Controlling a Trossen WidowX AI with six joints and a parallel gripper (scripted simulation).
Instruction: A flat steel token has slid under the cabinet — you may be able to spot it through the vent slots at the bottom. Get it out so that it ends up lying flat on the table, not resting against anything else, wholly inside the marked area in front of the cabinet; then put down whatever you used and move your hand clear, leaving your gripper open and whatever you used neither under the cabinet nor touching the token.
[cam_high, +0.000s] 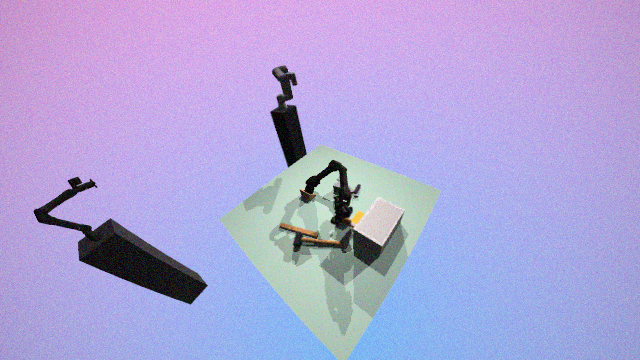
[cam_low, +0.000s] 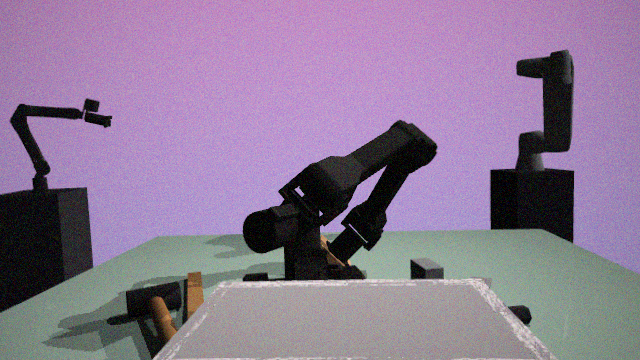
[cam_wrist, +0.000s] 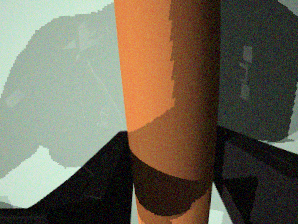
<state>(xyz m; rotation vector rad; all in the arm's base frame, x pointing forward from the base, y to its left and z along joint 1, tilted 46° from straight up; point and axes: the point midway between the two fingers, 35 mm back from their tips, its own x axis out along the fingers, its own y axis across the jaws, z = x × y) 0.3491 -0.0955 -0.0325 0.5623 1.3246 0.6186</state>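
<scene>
The gripper (cam_high: 342, 220) (cam_wrist: 172, 152) is low beside the front of the cabinet (cam_high: 380, 220) (cam_low: 350, 320). It is shut on an orange-brown round wooden rod (cam_wrist: 150, 65) (cam_high: 348, 221), which runs between the black fingers in the wrist view. The rod's far end cannot be made out. A yellow patch (cam_high: 358, 217) lies in front of the cabinet, close to the gripper. The steel token cannot be seen in any view. The cabinet hides the fingers in the exterior view.
A black-headed hammer (cam_high: 322, 242) (cam_low: 162, 320) and a wooden bar (cam_high: 298, 230) (cam_low: 194, 295) lie left of the cabinet. A dark grey block (cam_low: 425, 269) stands beyond the cabinet, and a dark rounded thing (cam_low: 520, 314) shows at its right. Two other arms stand on pedestals off the table.
</scene>
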